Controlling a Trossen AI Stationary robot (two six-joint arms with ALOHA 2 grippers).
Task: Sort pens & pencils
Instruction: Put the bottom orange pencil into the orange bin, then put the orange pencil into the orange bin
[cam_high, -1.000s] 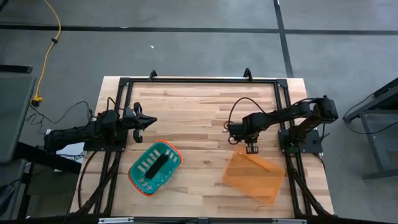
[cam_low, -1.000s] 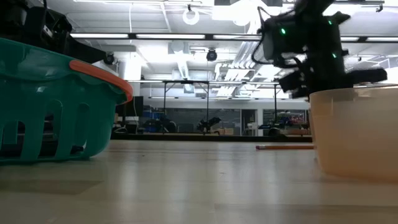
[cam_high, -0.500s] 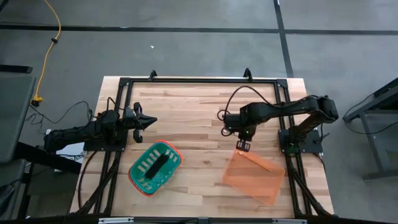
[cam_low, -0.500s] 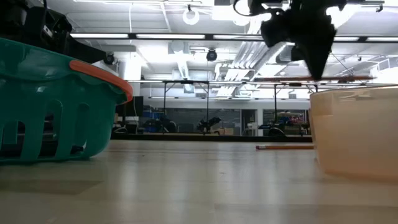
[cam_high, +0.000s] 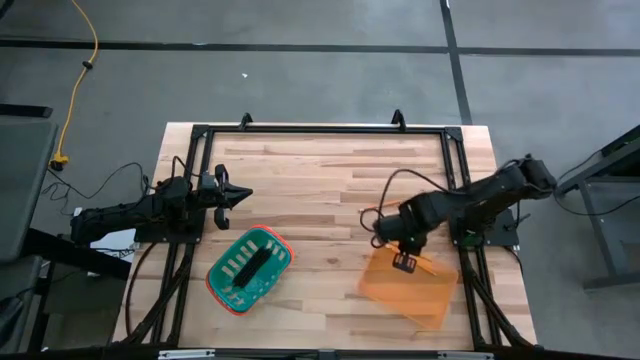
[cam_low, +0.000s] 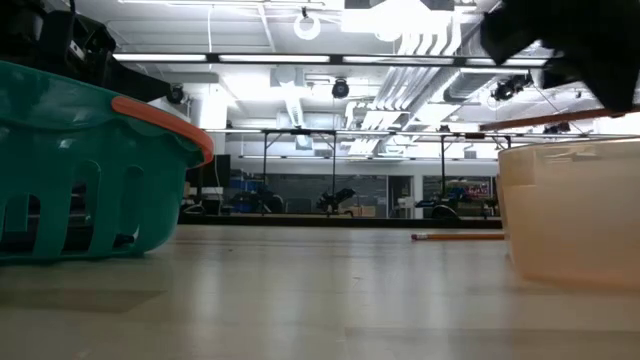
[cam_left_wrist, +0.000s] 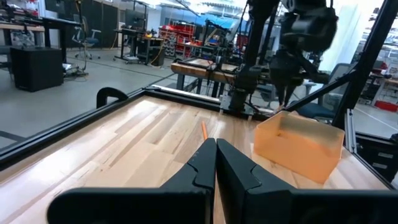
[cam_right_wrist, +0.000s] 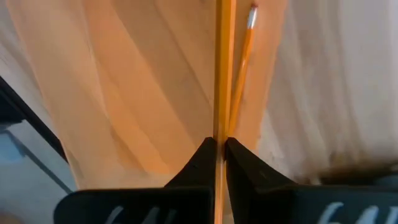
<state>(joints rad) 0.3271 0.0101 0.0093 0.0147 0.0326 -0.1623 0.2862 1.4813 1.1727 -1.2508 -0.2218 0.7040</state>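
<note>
My right gripper (cam_high: 403, 262) hovers over the orange bin (cam_high: 408, 290), shut on an orange pencil (cam_right_wrist: 221, 62), which also shows as an almost level orange line in the low view (cam_low: 560, 121). A second pencil (cam_right_wrist: 244, 56) lies on the bin's floor. A third pencil (cam_low: 455, 237) lies flat on the table beyond the bin, and the left wrist view shows it too (cam_left_wrist: 204, 129). Dark pens (cam_high: 250, 265) lie inside the teal basket (cam_high: 225, 285). My left gripper (cam_left_wrist: 216, 155) waits, shut, at the table's left side (cam_high: 232, 195). My right gripper pinches the orange pencil between its two fingers (cam_right_wrist: 205, 155), which lie across the shaft (cam_right_wrist: 221, 127). They come at it from above, pointing down into the bin. The pencil is lifted clear and almost level above the bin.
The black frame rail (cam_high: 320, 130) runs along the table's far edge, with arm mounts at both sides. Bare wood (cam_high: 310, 190) lies between basket and bin. The teal basket (cam_low: 80, 170) and the bin wall (cam_low: 570, 215) stand close in the low view.
My right gripper, which stayed shut on the pencil, has risen from the table, swung slightly left, then moved toward the near edge over the orange bin. The pencil has gone along, lifted clear and nearly level. The left arm has kept still.
</note>
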